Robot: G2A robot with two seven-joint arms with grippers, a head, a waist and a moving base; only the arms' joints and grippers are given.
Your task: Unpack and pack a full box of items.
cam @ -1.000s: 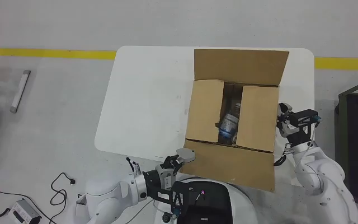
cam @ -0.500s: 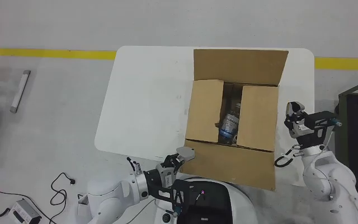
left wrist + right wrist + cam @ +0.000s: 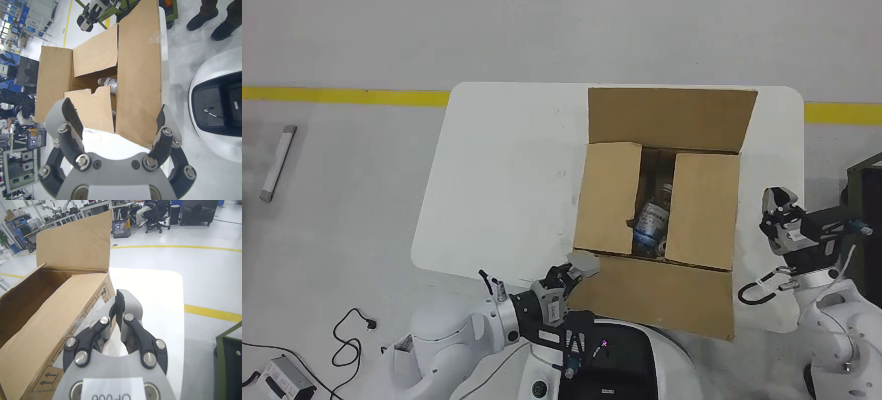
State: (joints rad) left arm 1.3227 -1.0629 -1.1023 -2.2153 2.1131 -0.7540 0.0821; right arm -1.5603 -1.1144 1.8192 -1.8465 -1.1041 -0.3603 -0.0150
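Note:
A brown cardboard box (image 3: 662, 295) stands on the right half of the white table (image 3: 502, 170). Its far flap stands up, its near flap hangs out over the table's front edge, and the two side flaps (image 3: 607, 195) lie partly folded in. In the gap between them lies a clear bottle (image 3: 652, 215) (image 3: 108, 82). My left gripper (image 3: 580, 265) (image 3: 117, 117) is open at the near flap's left corner, and that corner (image 3: 147, 142) lies between its fingers. My right gripper (image 3: 779, 210) (image 3: 118, 306) is shut and empty, just right of the box's side wall (image 3: 37, 313).
The table's left half is bare. A green cart (image 3: 867, 190) stands off the table's right edge. A grey tube (image 3: 275, 160) lies on the floor at the far left, and cables (image 3: 347, 330) trail near the front left.
My right gripper has drawn back from the box's right wall toward the table's right edge. My left gripper has moved in closer to the near flap's corner.

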